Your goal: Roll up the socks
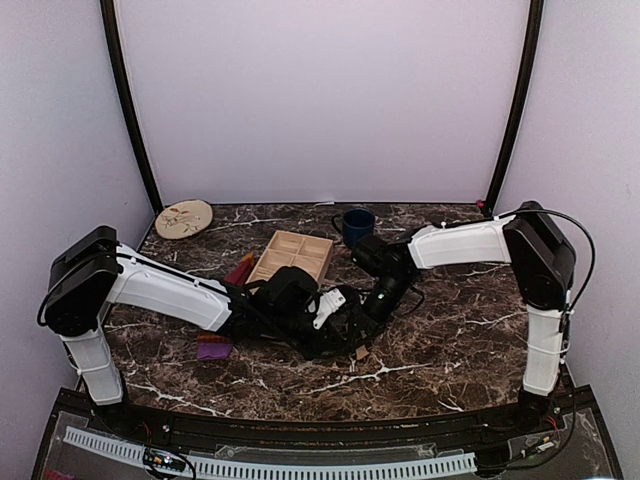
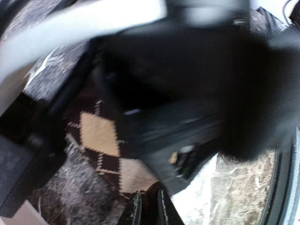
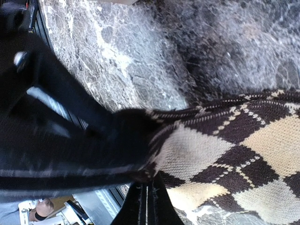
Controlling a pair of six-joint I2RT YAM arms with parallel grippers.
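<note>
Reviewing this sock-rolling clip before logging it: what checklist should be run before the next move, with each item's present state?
1. Right pincer shut: ok.
2. Right pincer actually holding the argyle sock: cannot tell; fabric bunches at its tips.
3. Left pincer closed on anything: cannot tell; its view is blurred.
4. Purple sock apart from the argyle one: ok.
5. Left arm and right arm spaced apart: not ok; their wrists crowd together.
</note>
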